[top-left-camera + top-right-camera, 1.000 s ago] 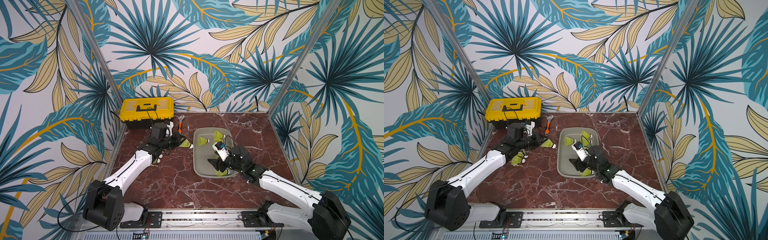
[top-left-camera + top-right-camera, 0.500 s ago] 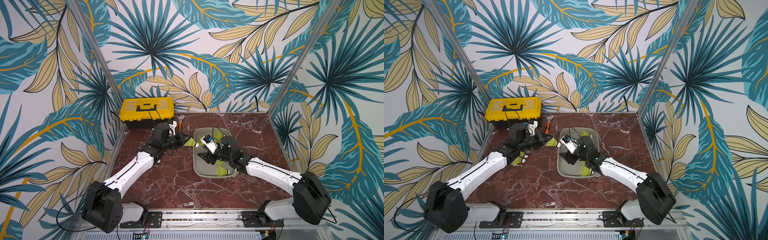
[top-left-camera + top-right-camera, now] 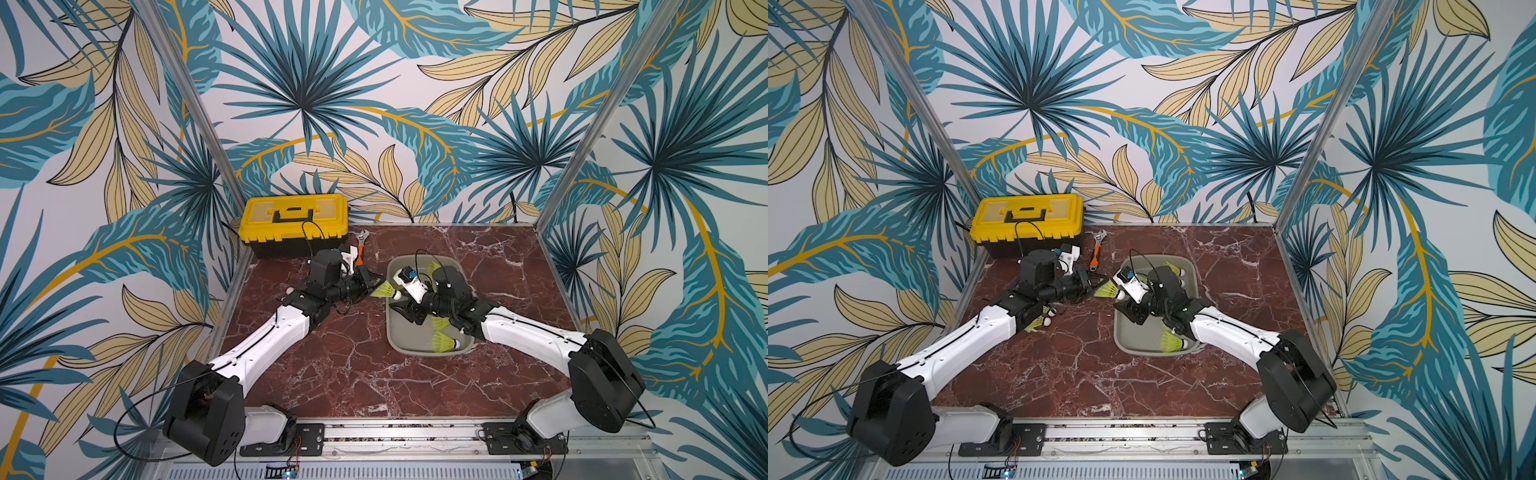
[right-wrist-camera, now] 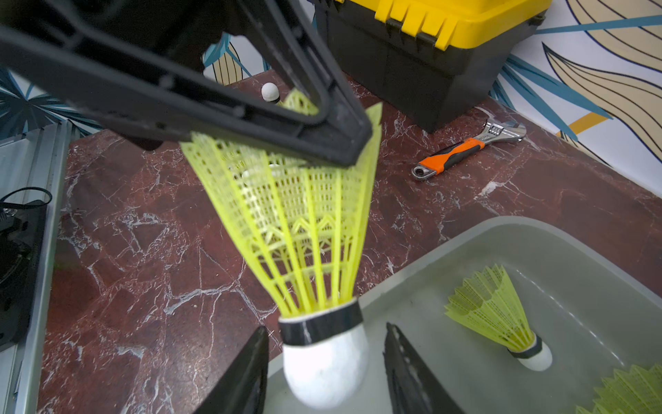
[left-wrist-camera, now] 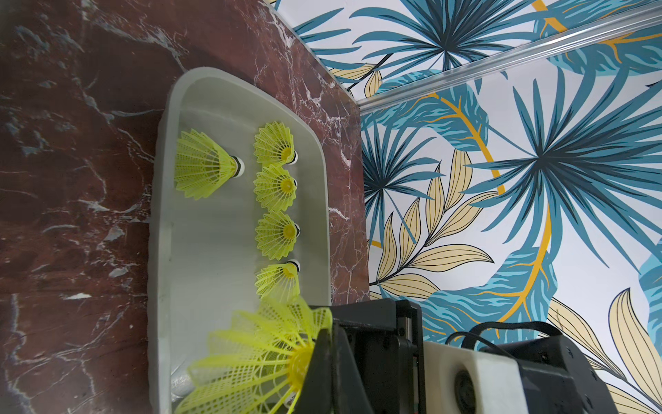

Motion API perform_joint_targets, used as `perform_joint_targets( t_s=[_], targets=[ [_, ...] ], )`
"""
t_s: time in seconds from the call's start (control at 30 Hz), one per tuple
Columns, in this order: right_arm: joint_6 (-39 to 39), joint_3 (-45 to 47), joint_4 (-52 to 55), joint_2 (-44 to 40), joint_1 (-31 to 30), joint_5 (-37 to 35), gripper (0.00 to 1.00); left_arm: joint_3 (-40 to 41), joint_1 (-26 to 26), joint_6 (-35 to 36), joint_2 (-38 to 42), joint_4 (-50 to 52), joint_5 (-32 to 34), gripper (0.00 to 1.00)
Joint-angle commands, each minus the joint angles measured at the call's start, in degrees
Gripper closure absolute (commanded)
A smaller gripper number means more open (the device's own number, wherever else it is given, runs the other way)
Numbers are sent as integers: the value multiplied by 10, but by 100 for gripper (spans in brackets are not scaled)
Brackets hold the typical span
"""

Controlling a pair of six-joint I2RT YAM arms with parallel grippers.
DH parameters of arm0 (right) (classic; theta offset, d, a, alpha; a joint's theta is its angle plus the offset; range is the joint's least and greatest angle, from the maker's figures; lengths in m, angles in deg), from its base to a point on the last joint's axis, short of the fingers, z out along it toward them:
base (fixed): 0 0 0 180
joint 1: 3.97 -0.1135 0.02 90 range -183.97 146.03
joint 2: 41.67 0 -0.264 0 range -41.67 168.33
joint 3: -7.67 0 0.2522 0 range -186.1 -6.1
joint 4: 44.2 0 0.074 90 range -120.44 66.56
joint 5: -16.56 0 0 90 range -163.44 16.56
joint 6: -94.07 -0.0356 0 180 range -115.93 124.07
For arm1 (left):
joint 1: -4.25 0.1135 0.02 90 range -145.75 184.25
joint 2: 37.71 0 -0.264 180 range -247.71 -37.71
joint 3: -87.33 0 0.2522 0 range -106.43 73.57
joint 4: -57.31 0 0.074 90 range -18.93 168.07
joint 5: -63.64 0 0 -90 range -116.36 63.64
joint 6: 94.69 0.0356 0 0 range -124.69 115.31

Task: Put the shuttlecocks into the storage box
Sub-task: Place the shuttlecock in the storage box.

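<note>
My left gripper [image 3: 371, 286] is shut on the skirt rim of a neon yellow-green shuttlecock [image 3: 382, 289], which it holds level over the left rim of the grey storage box [image 3: 415, 352]. In the right wrist view my right gripper [image 4: 326, 358] stands open, one finger on each side of the white tip, touching neither side. The left wrist view shows several shuttlecocks [image 5: 276, 186] lying in the box [image 5: 157, 215]. Two more shuttlecocks [image 3: 1038, 323] lie on the table under my left arm.
A yellow-lidded black toolbox [image 3: 293, 226] stands at the back left. An orange-handled wrench [image 3: 360, 249] lies between it and the box. Patterned walls and aluminium posts close in the marble table [image 3: 332, 374] on three sides.
My right arm swung from the near part of the box to its far left rim, and its jaws narrowed around the tip. My left gripper carried the shuttlecock slightly rightward at the box's left rim.
</note>
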Motion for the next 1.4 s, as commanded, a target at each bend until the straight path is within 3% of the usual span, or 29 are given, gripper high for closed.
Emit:
perform_joint_targets(
  t_s=[0.0,0.4,0.5,0.63,0.73,0.83,1.1,1.37],
  targets=[
    [7,-10,-8,3,-3,16,54,15,-3,4,0,-13,-10,100],
    [25,-11,-1,1,-3,9,64,12,-4,7,-11,-13,-28,100],
    [31,-11,4,-2,-3,10,74,11,-4,10,-12,-9,-28,99],
    [48,-9,23,-12,-3,4,78,-8,-4,45,-12,33,-29,73],
    [65,-8,44,-19,-3,-4,80,-41,-3,113,-14,99,-31,61],
    [80,-8,67,-26,-3,-8,80,-79,1,197,-23,177,-52,56],
    [105,-8,105,-46,-3,13,80,-151,8,362,-53,307,-115,55],
    [111,-10,119,-46,-3,14,79,-173,9,398,-69,339,-142,64]
  ],
)
